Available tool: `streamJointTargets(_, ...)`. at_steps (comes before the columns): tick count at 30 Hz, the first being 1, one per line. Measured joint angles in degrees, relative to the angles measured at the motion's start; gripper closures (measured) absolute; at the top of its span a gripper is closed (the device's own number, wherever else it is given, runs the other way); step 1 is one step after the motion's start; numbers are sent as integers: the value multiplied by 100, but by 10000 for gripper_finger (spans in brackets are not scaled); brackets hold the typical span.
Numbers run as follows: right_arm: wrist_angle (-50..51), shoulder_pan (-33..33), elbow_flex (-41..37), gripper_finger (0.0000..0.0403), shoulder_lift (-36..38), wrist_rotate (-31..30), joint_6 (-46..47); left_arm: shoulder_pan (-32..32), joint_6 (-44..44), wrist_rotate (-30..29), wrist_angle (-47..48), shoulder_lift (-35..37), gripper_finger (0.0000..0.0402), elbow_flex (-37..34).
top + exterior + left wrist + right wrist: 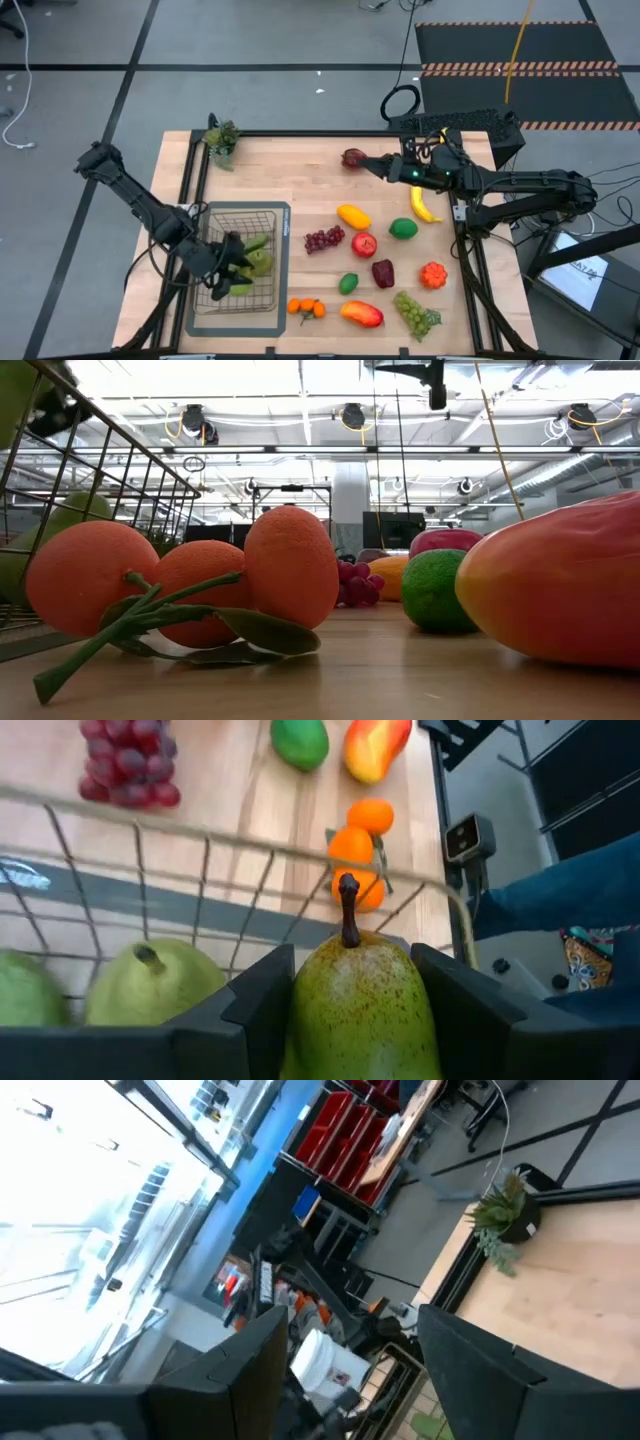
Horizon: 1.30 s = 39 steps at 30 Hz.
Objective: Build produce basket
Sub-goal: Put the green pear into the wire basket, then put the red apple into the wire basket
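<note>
Grey floor with black tape lines surrounds the pale wooden counter (pixel 300 170), which fills the middle of the high view. At its lower left, the shallow grey wire-mesh basket (pixel 262 214) sits on a flat grey rounded-corner mat (pixel 283 260). The left gripper (pixel 228 270) hangs above the basket, its jaws pinching one speckled green pear (pixel 355 1010) by the sides; two more green pears (pixel 150 982) lie below it, three pears in all. Loose on the counter to the right are one purple grape bunch (pixel 323 239), one green grape bunch (pixel 415 312), two mangoes (pixel 353 216), one red apple (pixel 364 244), two limes (pixel 403 228), one banana (pixel 423 206), two dark red fruits (pixel 383 272), one orange-red lumpy fruit (pixel 432 274) and a cluster of three small oranges (pixel 306 308). The right gripper (pixel 362 161) sits at the upper centre, jaws part open above one dark red fruit (pixel 351 157). One potted leafy sprig (pixel 222 140) stands at the counter's upper left corner.
</note>
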State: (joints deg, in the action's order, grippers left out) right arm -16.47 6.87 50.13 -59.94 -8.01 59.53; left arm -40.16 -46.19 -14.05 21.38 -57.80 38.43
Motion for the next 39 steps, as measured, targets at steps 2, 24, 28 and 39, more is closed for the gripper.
streamJointTargets(2, -36, 0, 0, 183, 0, -106, 82, -99, -29, -109, -396, 0, 208, -288)
streamJointTargets(24, -732, -596, -2, 183, -20, -848, 538, -361, 993, -93, -2160, -4, 194, -1637)
streamJointTargets(28, -730, -704, -2, 183, -31, -868, 422, -372, 922, -81, -2130, -4, 168, -1637)
streamJointTargets(39, -689, -905, -2, 183, -31, -872, 48, -360, 307, 408, -1370, -5, 106, -820)
